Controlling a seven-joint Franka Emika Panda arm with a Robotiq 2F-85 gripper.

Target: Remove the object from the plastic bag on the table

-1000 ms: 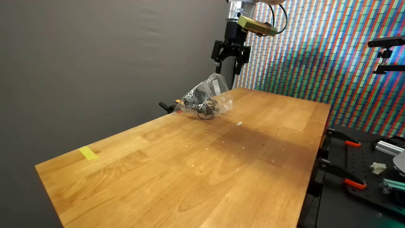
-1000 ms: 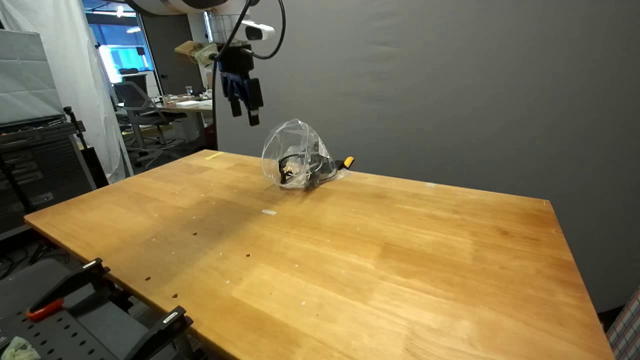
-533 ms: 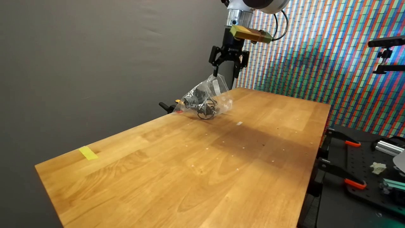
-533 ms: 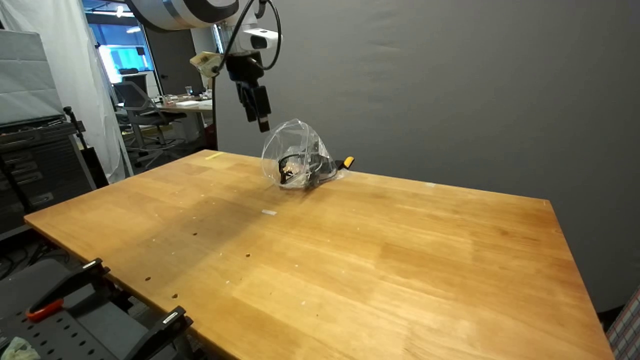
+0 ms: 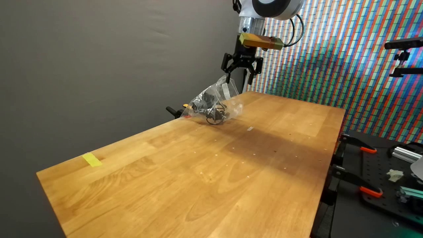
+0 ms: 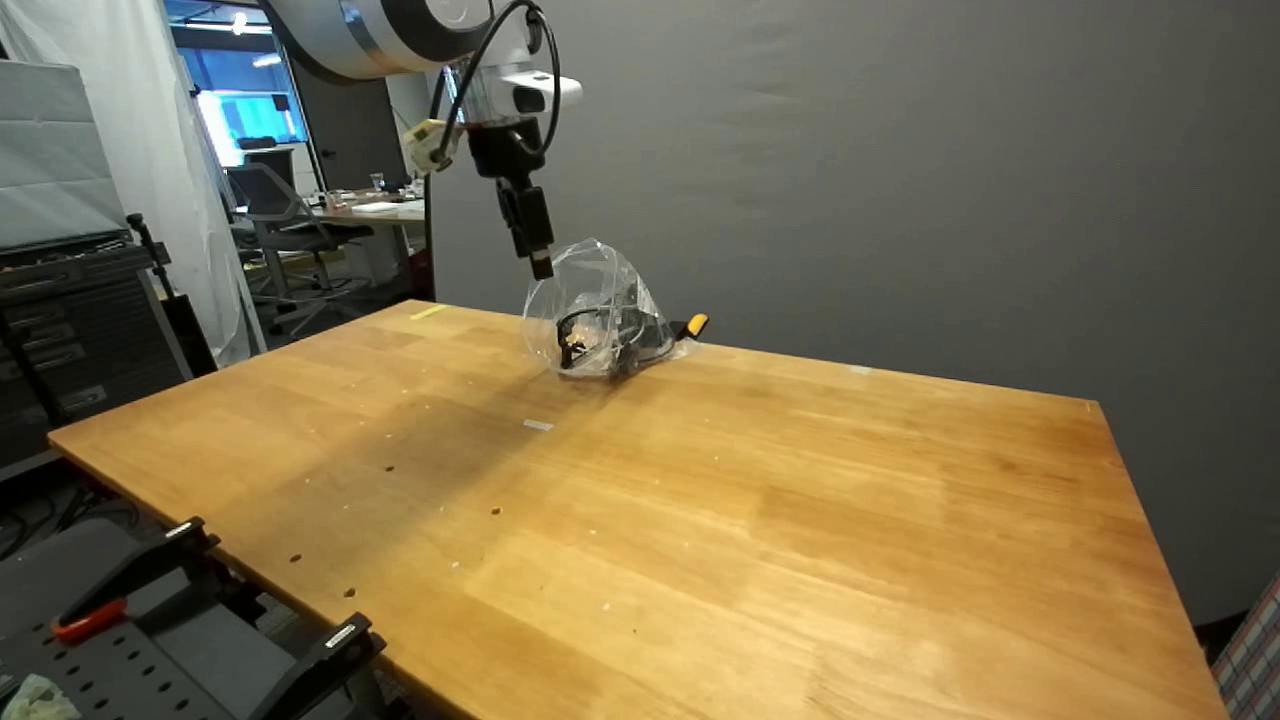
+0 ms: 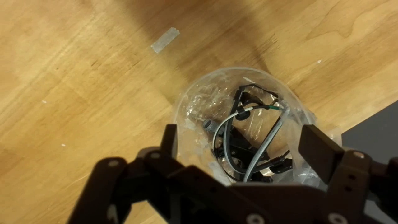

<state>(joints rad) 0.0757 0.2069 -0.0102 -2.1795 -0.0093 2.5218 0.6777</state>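
The black two-fingered end effector (image 5: 239, 82) is now found lower and nearer to the crinkled, see-through plastic bag (image 7: 202, 102) than a second ago, and one fingertip (image 5: 228, 78) is now set against the bag's upper outline in an exterior view; whether the film is touched cannot be told. No shift of the bag is made out on the light-brown wooden bench (image 6: 800, 520). By this, the approach to the open mouth is judged to be under way, with extraction not yet begun: the black, cable-looped object (image 7: 241, 147) is still enclosed in the bag, seen through its round rim at about 4 o'clock from the wrist view's centre. A narrower spread is likely to be needed if the rim is to be cleared; otherwise the loose film could be snagged and the bag dragged along.

In an exterior view the white-and-black robot arm (image 6: 420, 40) is extended from about 11 o'clock of the bag, and the end effector is pointed steeply down, its tips tilted to between 5 and 6 o'clock. There it is placed at about 10 o'clock of the bag. Its fingers are held wide apart, with nothing gripped between them.
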